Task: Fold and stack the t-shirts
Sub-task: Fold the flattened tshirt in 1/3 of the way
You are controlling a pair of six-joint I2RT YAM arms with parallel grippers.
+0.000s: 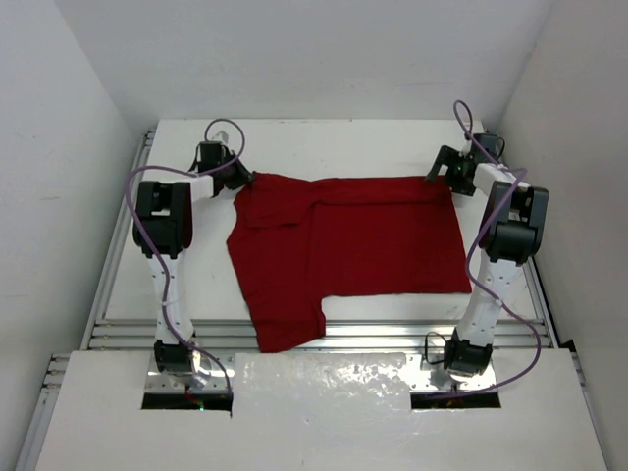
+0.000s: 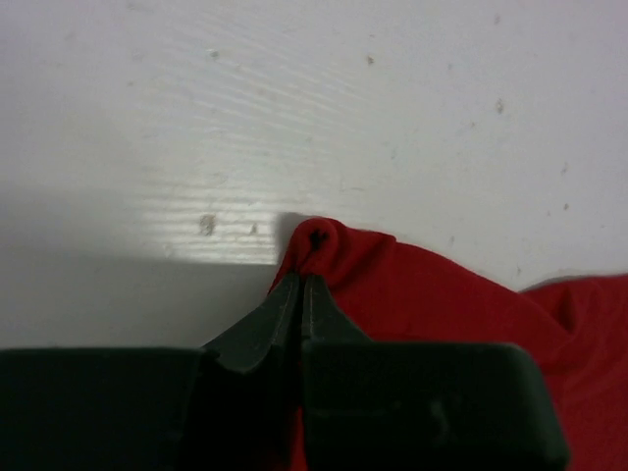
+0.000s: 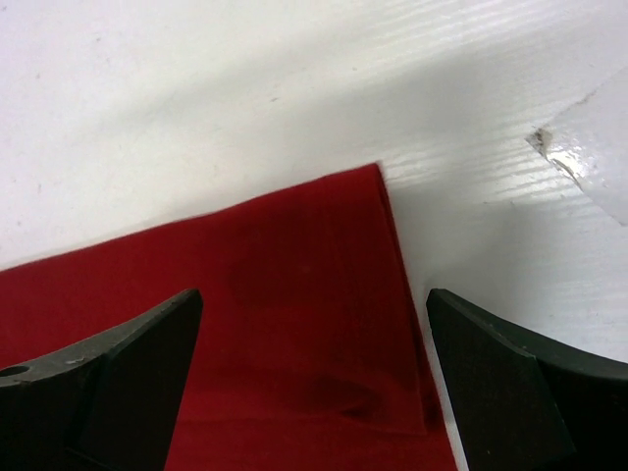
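A white table point(image 1: 343, 142) lies under both arms, boxed in by plain white walls point(image 1: 78, 118) on three sides. Metal rails point(image 1: 118, 265) run along the table's edges. A glossy, crinkled white sheet point(image 1: 324, 378) sits between the two arm bases.

Beyond both grippers there is a band of bare table before the back wall. Outboard of each gripper, only a narrow strip of table separates it from the rail and the side wall. Purple cables point(image 1: 221, 128) loop above the wrists.

The dark red t-shirt point(image 1: 343, 245) lies flat between the two grippers and stretches back toward the bases. One flap reaches the near edge of the table on the left arm's side.

The left gripper point(image 2: 302, 280) is pressed together on a far corner of the cloth, and a small puckered hump of fabric bulges just ahead of its tips.

The right gripper point(image 3: 309, 304) hangs with its dark fingers point(image 3: 128, 373) spread wide apart, holding nothing. The shirt's other far corner lies straight-edged and smooth directly below the gap between them.

The tabletop shows a fine grain and faint specks, and there is a chip point(image 3: 549, 147) just ahead of the right gripper's outer finger. The cloth is soft, matte and unprinted.
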